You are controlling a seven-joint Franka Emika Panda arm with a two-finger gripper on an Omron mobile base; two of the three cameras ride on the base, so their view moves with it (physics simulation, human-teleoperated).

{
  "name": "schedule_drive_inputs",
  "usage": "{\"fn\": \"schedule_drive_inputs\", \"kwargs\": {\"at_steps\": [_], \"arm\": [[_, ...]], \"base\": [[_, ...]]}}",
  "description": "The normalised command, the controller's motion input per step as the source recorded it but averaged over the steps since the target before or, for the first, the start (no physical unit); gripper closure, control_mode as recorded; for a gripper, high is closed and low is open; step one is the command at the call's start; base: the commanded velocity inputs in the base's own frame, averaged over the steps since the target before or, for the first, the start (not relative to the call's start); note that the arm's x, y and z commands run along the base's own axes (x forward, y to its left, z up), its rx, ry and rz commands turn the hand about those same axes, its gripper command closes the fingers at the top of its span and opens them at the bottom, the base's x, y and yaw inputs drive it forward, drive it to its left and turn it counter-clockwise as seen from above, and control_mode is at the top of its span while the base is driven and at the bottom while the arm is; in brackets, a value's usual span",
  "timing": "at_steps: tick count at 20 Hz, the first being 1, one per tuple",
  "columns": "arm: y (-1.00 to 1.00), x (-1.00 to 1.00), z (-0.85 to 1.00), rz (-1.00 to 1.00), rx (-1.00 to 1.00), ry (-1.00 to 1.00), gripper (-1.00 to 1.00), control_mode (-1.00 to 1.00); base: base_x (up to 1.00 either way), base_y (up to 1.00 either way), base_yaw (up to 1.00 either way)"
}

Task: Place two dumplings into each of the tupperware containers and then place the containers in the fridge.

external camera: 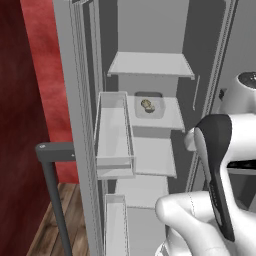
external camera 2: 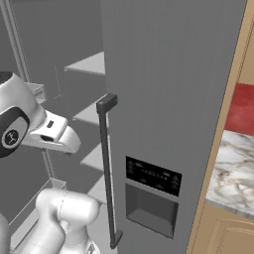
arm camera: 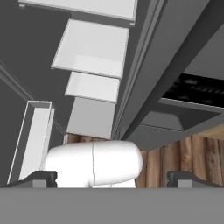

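The fridge (external camera: 150, 30) stands open in the left base view, with pale grey shelves inside. On its second shelf sits a shallow greyish tupperware container (external camera: 158, 112) holding tan speckled dumplings (external camera: 147, 104). My gripper (arm camera: 111, 179) is open, its two dark fingertips (arm camera: 41, 177) wide apart with nothing between them. In the hand view it looks down past the lower fridge shelves (arm camera: 94, 57) toward the wooden floor. The fridge's other door (external camera 2: 168, 74) is closed, with its dark dispenser panel (external camera 2: 151, 176).
Clear door bins (external camera: 112, 135) hang on the open left door, whose dark handle (external camera: 50, 150) juts out at the left. A vertical handle (external camera 2: 106, 168) runs down the closed door. A marble counter (external camera 2: 233, 168) lies to the right, and a red wall (external camera: 30, 75) to the left.
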Motion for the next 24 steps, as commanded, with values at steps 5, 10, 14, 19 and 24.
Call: {"fn": "schedule_drive_inputs", "kwargs": {"at_steps": [5,10,14,19,24], "arm": [[0.0,-0.19,0.0,0.0,0.02,-0.07,-1.0,-1.0],[0.0,-0.2,0.0,0.01,0.0,0.0,-1.0,-1.0],[0.0,-0.09,0.0,0.01,0.0,0.0,-1.0,1.0],[0.0,0.0,0.0,0.0,0.0,0.0,-1.0,1.0],[0.0,0.0,0.0,0.0,0.0,0.0,-1.0,1.0]], "base": [[0.0,0.0,0.0],[0.0,0.0,0.0],[-0.52,0.0,0.08],[-1.0,-0.52,0.15],[-1.0,-0.05,0.47]]}}
